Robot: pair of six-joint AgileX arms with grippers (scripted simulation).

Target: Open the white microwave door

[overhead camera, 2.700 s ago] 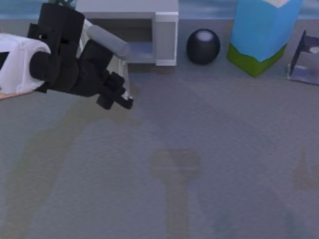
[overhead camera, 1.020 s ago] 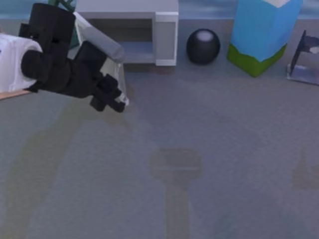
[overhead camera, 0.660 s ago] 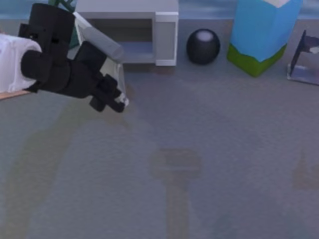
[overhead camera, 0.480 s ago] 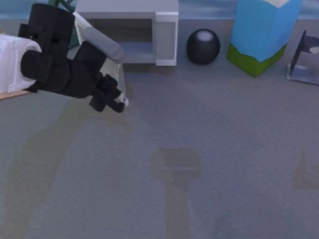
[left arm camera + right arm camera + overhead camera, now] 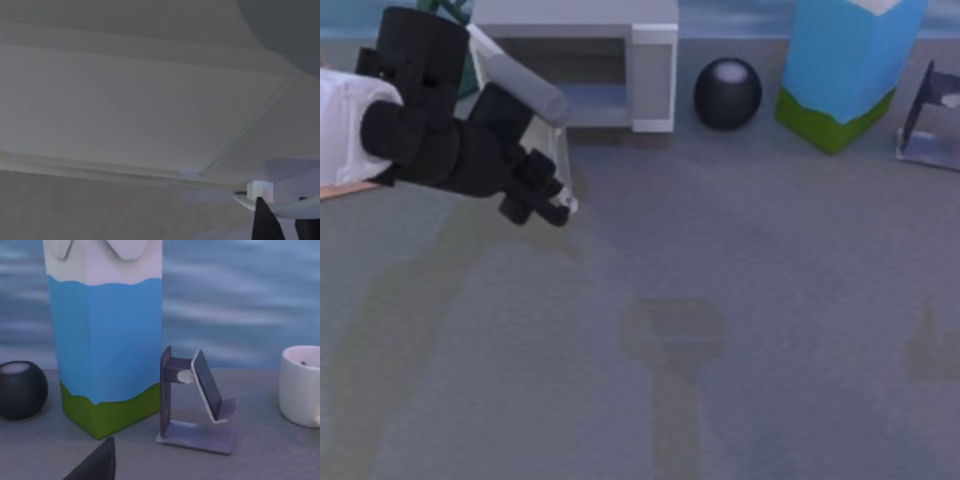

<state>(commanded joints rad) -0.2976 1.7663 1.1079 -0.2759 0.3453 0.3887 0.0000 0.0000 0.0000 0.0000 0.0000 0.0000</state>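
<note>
The white microwave (image 5: 620, 60) is a boxy, matte white-grey shell sitting at about 11 o'clock on the flat grey surface (image 5: 720, 330), with a plain control strip (image 5: 653, 75) down its right side and a shadowed grey cavity (image 5: 588, 80) showing beside it. The microwave door (image 5: 525, 90), a flat white-framed panel with a grey translucent window, stands swung out from its left hinge, angling toward 5 o'clock. The left tool (image 5: 545, 200), blocky and black, sits at the door's free edge, and its fingers seem pressed on the thin white handle edge, though the arm hides the contact. In the left wrist view the door's smooth pale panel (image 5: 150, 110) fills most of the frame, with dark fingertips (image 5: 265, 222) at a small white block.

At 1 o'clock stand a glossy black ball (image 5: 727, 92), a tall blue-and-green carton (image 5: 845, 65) and a thin angular purple-grey stand (image 5: 932, 120). The right wrist view adds a rounded white mug (image 5: 301, 385). Only a dark finger tip (image 5: 95, 465) of the right tool shows there; whether it is apart or together cannot be told.
</note>
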